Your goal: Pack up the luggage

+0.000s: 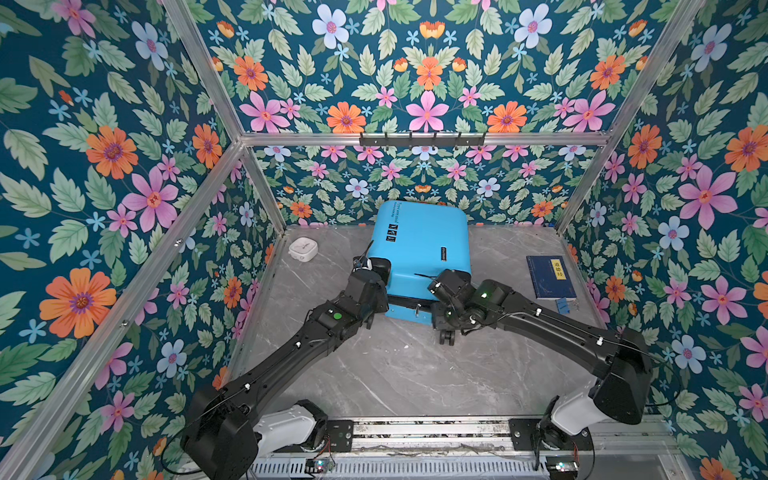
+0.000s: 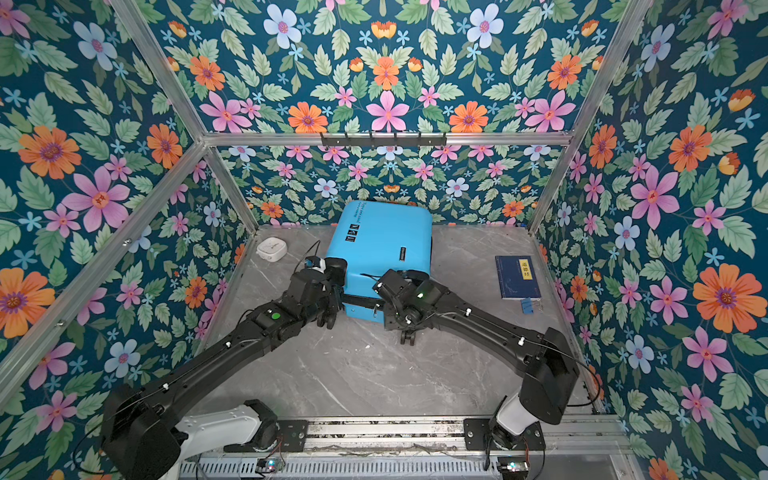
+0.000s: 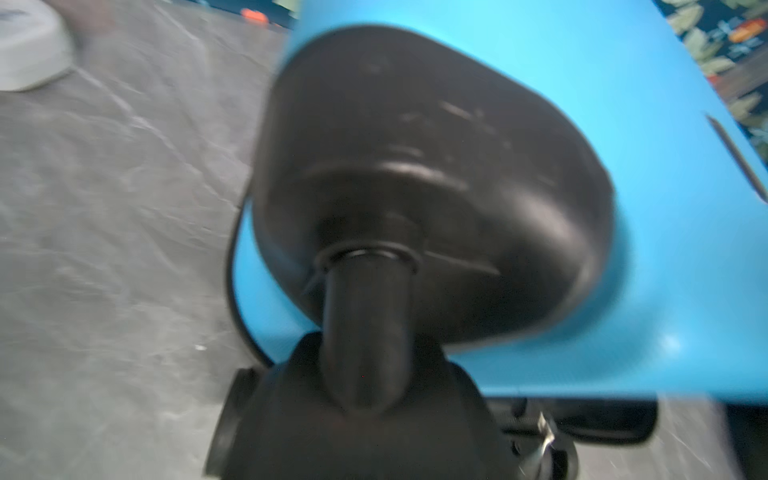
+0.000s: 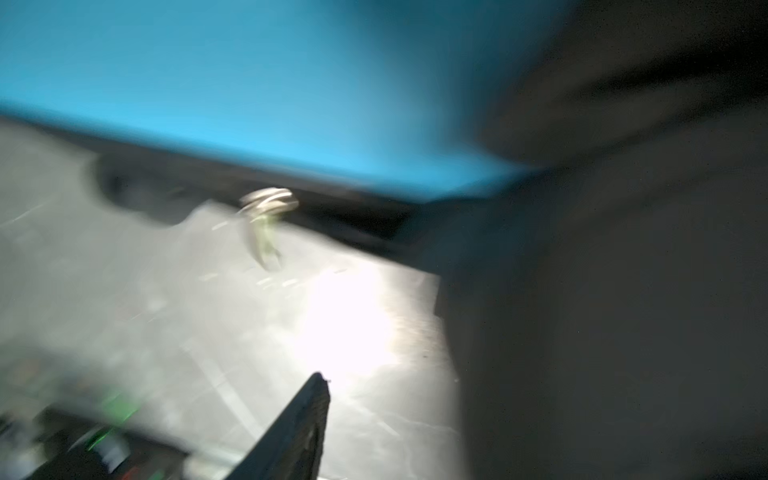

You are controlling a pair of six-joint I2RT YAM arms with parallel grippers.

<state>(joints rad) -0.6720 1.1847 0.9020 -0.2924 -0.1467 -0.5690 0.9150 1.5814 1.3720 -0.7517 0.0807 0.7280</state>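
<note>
Counting: one luggage (image 1: 419, 245) | one book (image 1: 550, 277) | left tool (image 1: 372, 309): cannot tell opening, right tool (image 1: 438, 318): part open

Tabletop (image 1: 395, 374): grey stone-look slab with pale veins and a few white specks toward the middle.

Luggage (image 1: 419, 245): back centre, broad face up, far end at the tabletop's back edge. A black caster (image 1: 446, 337) sticks out at its near right corner.

White object (image 1: 303, 248): small, rounded-square, in the far left corner, well apart from the luggage.

Book (image 1: 549, 276): dark blue with a yellow label, lying flat on the right side near the edge.

Blue clip (image 1: 562, 305): small, just beside the book's near edge.
</note>
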